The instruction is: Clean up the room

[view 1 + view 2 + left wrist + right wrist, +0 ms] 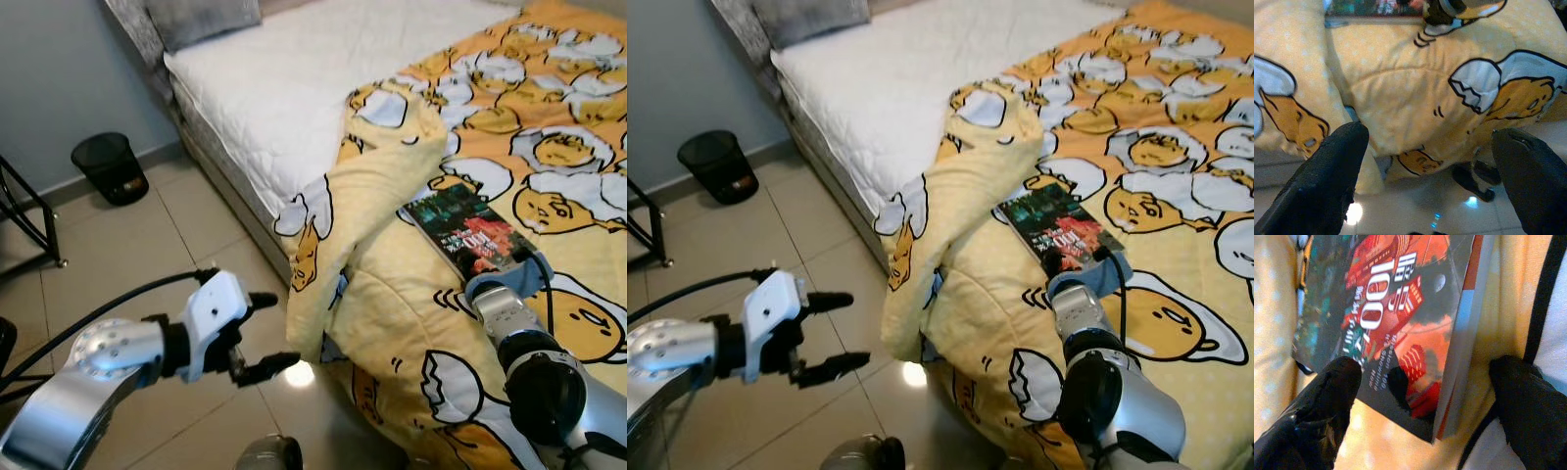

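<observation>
I see the right gripper (1420, 396) jaws wide open around the dark red-printed paperback book (468, 231) on the yellow egg-patterned quilt (392, 294); the left gripper (266, 335) jaws are open, empty.

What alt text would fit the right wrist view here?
The right claw, open, reaches over the near corner of a book with a dark green and red cover, one finger above the cover and one beyond its edge. The book lies on a yellow cartoon-print blanket.

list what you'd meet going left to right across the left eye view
black wastebasket → left gripper → folded-over blanket edge → book → right gripper
</observation>
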